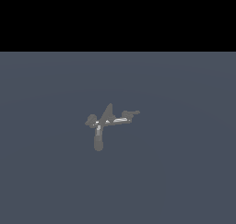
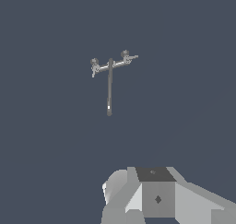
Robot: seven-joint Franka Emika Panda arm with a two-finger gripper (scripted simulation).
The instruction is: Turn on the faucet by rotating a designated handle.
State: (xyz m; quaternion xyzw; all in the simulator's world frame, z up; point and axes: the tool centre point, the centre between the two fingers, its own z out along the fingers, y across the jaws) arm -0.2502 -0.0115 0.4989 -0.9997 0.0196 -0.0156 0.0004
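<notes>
The faucet is a small dull grey fixture standing on the flat grey floor. Its thick tube spout points toward the exterior view's bottom, and a pointed fin rises from its middle. The handle is the small lever at the end of the thin pipe with a pale streak reaching to the exterior view's right. A stubby knob sits on the other side. The wrist view shows the faucet far off, with its handle. Only part of my gripper shows; its fingers are unclear. It is far from the faucet.
A plain grey floor surrounds the faucet on all sides. A black band fills the top of the exterior view. My arm does not show in the exterior view.
</notes>
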